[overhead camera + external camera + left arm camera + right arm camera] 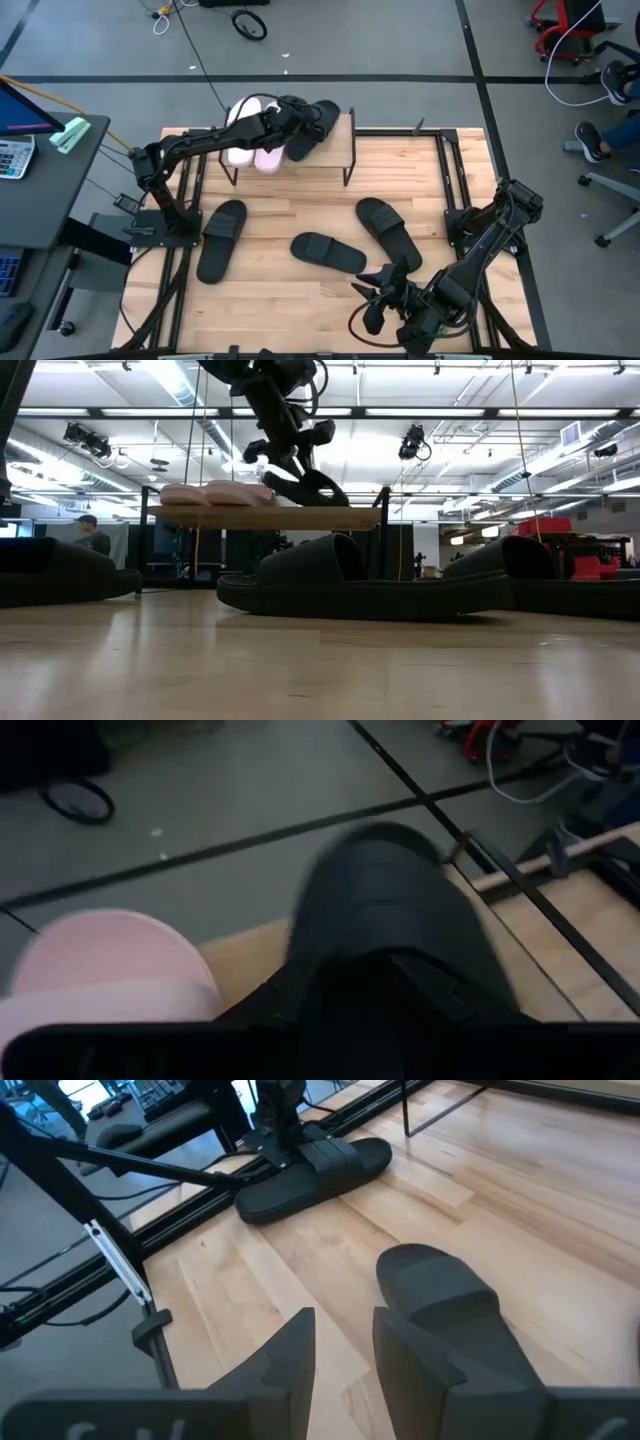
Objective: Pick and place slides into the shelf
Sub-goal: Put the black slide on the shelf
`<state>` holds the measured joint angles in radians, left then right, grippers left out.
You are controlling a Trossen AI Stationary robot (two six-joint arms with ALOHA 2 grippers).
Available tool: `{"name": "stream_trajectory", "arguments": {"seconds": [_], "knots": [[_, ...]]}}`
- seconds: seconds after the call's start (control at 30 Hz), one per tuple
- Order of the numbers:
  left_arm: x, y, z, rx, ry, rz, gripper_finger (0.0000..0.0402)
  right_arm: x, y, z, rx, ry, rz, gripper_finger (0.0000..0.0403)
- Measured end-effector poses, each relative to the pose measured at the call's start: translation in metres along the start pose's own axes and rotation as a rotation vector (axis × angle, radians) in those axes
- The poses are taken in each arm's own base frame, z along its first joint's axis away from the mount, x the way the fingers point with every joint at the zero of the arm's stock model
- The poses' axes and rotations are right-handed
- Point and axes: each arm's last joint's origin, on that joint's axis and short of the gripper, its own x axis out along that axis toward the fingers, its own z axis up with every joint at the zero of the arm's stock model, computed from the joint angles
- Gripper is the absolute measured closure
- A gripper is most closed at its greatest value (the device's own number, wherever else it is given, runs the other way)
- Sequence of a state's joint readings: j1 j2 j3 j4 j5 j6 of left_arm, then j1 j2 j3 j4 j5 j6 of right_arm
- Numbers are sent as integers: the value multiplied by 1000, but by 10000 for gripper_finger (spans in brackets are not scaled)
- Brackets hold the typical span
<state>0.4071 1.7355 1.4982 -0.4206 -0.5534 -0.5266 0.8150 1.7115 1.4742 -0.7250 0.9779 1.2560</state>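
My left gripper reaches over the shelf and is shut on a black slide, which shows tilted above the plank top in the low view. Two pale pink slides lie flat on the shelf's left part, beside the black one. Three more black slides lie flat on the table: a left one, a middle one and a right one. My right gripper hangs open near the table's near edge, close to the middle slide without touching it. My left gripper holds the black slide around its middle, coming from the table's left and slanting down. The gripper's own body hides the fingers' place. The slide is tilted, its far end low at the plank; whether that end touches, I cannot tell.
The shelf stands at the table's far edge on thin black legs. Black frame rails run along the table's sides. The left arm's base stands beside the left slide. Bare wood lies between shelf and slides.
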Motion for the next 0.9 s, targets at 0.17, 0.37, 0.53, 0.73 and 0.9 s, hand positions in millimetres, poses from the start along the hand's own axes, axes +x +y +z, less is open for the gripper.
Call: {"name": "stream_trajectory", "arguments": {"seconds": [0.17,0.37,0.53,0.73,0.9], "knots": [[-5,-8,-4,-3,18,-50,269,0,0,0,1,1,0,294],[-7,-11,-6,-21,20,-61,241,0,0,0,2,2,1,294],[-7,-8,-10,6,60,-32,226,0,0,0,8,3,1,294],[-8,-4,-18,60,132,8,216,0,0,0,9,15,5,294],[-8,-3,-18,164,137,4,220,-2,1,-1,7,19,10,294]]}}
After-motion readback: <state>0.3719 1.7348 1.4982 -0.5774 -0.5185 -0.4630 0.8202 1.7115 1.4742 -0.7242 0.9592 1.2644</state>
